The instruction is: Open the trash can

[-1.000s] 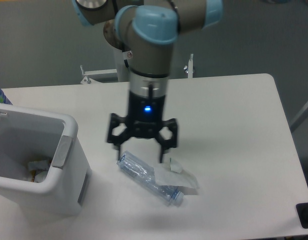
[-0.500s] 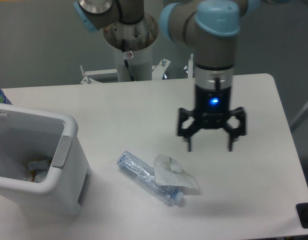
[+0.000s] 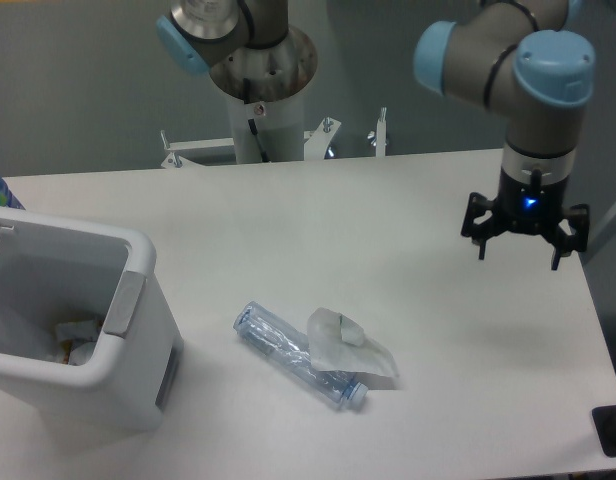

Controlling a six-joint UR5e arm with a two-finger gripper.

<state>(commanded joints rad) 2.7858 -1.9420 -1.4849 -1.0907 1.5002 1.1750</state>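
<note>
The white trash can (image 3: 138, 385) stands at the table's front left with its top open, so I see scraps of rubbish inside. Its light grey push tab (image 3: 123, 304) sits on the right rim. No lid shows on it. My gripper (image 3: 519, 258) hangs open over the table's right side, far from the trash can, with nothing between its fingers.
A clear crushed plastic bottle (image 3: 288, 352) lies on the white table (image 3: 408, 200) near the middle front, with a crumpled clear wrapper (image 3: 350, 345) on it. The arm's base column (image 3: 263, 95) rises behind the far edge. A dark object (image 3: 612, 430) sits at the front right corner.
My gripper has swung from above the bottle across to the right side of the table and further back, staying open. The trash can and bottle have not moved.
</note>
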